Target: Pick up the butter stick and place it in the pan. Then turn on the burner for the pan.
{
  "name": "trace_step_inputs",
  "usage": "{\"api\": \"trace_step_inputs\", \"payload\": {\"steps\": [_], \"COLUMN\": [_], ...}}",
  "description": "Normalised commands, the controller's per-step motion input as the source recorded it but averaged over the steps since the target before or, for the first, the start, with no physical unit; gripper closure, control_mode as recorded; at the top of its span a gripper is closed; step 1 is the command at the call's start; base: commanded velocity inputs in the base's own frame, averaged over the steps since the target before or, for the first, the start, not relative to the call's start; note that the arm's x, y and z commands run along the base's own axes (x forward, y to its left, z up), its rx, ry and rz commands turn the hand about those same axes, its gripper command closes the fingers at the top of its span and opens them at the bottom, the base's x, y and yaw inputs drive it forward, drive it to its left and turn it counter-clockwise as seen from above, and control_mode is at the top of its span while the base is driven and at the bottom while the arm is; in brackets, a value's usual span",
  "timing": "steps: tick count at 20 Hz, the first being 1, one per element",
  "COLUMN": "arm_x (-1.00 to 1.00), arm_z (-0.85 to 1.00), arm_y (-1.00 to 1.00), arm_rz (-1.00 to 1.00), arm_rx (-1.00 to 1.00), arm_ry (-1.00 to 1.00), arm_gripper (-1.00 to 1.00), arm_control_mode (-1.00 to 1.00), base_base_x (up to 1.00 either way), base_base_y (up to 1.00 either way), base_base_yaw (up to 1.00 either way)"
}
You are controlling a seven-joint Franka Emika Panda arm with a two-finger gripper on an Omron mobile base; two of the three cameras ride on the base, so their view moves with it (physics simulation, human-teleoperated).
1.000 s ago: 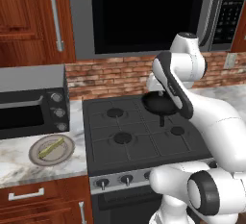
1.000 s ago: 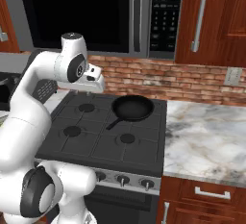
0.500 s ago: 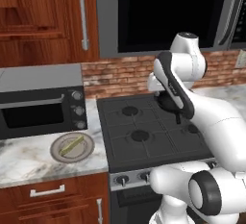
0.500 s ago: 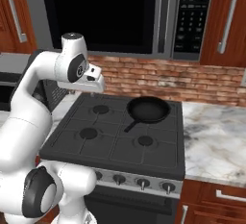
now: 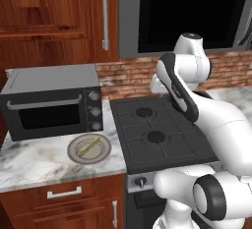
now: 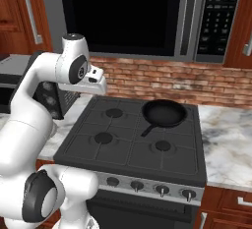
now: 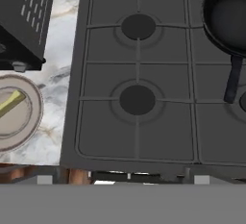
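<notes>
Butter stick [image 5: 91, 145] is what you see lying slantwise on the round grey-beige plate [image 5: 74, 155], low and left of centre in the left base view, on the marble counter [image 5: 34, 161] in front of the black toaster oven [image 5: 51, 100]. In the hand view you find the same bar [image 7: 10, 103] at the left edge, resting on the plate [image 7: 21, 129], just beside the stove's left side.

Look for the pan [image 6: 164, 112] in the right base view, right of centre, sitting on the stove [image 6: 128, 149] over the rear right burner, its handle pointing toward the lower left of the frame. In the hand view the pan [image 7: 226, 16] fills the upper right corner, with its handle running down the frame.

Your hand camera looks straight down on the cooktop [image 7: 96, 136]. The fingertips appear there at the bottom edge, so you can tell that the gripper is spread. Knobs [image 6: 160, 190] line the stove's front panel.
</notes>
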Motion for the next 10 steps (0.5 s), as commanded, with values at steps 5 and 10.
{"api": "trace_step_inputs", "payload": {"steps": [5, 10], "arm_x": [0.0, 0.0], "arm_z": [0.0, 0.0], "arm_y": [0.0, 0.0], "arm_rz": [0.0, 0.0], "arm_rx": [0.0, 0.0], "arm_ry": [0.0, 0.0], "arm_gripper": [-1.0, -1.0], "arm_control_mode": [1.0, 1.0], "base_base_x": [0.01, 0.17], "base_base_y": [0.4, 0.32], "base_base_yaw": [0.0, 0.0]}}
